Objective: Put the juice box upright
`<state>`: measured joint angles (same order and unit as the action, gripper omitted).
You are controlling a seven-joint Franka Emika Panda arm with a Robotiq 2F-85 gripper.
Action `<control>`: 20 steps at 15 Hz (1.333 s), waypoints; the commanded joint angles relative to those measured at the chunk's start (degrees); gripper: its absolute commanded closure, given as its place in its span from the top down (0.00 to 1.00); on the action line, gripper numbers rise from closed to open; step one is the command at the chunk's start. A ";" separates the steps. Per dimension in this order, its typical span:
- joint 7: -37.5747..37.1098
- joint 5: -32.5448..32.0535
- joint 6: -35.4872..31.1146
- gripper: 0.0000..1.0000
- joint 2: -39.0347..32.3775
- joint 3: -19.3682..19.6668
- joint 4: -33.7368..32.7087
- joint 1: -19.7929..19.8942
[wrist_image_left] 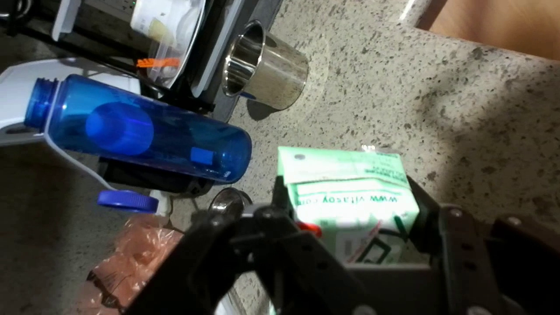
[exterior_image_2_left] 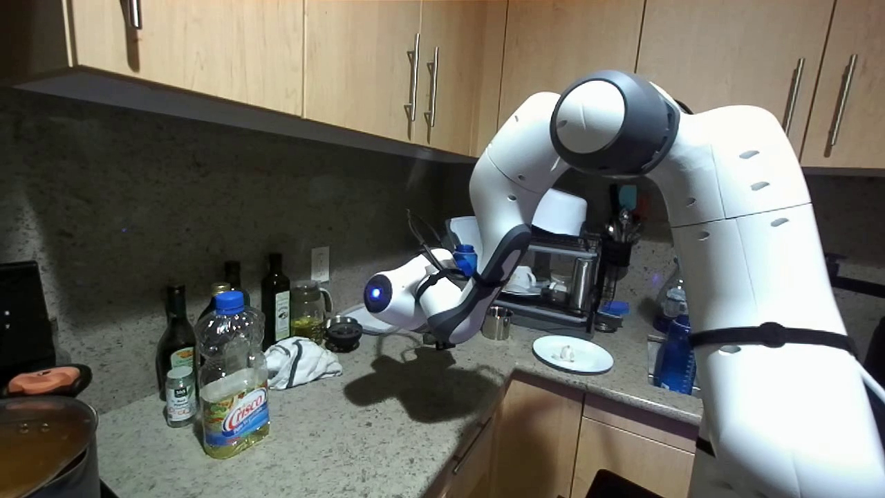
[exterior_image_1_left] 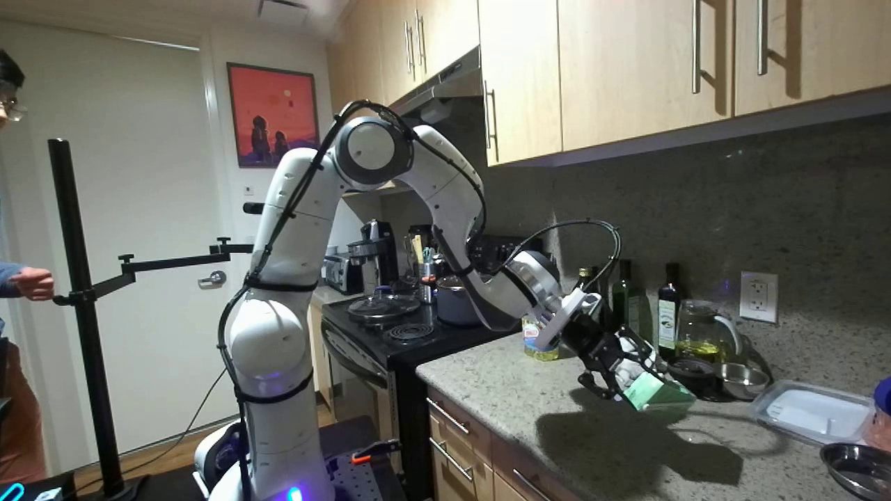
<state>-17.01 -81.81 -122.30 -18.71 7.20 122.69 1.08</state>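
The juice box (exterior_image_1_left: 658, 394) is a pale green carton with "www.vitasoy.com" printed on one face. My gripper (exterior_image_1_left: 632, 379) is shut on it and holds it tilted above the speckled counter (exterior_image_1_left: 480, 376), with a shadow on the counter below. In the wrist view, the juice box (wrist_image_left: 350, 192) sits between the two black fingers of my gripper (wrist_image_left: 350, 208), one finger against each side. The lower part of the box is hidden behind the gripper. In an exterior view the arm (exterior_image_2_left: 408, 290) hides the box and nearly all of the gripper.
A clear plastic tray (exterior_image_1_left: 814, 412), metal bowls (exterior_image_1_left: 743, 381) and a glass jug (exterior_image_1_left: 699, 330) stand near the wall. A steel cup (wrist_image_left: 280, 70) and blue bottle (wrist_image_left: 148, 127) stand by the dish rack (exterior_image_2_left: 546, 311). A white plate (exterior_image_2_left: 574, 344) and oil bottle (exterior_image_2_left: 235, 408) are on the counter.
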 commanded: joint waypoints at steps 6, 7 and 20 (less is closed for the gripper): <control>6.20 -9.69 6.60 0.50 0.44 -1.23 -0.07 1.42; 6.90 -10.16 6.85 0.50 0.24 -1.37 -0.04 1.49; 7.52 -5.26 5.83 0.61 -3.00 -5.84 -1.56 1.28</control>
<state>-10.06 -89.41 -117.64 -21.99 2.29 122.21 1.80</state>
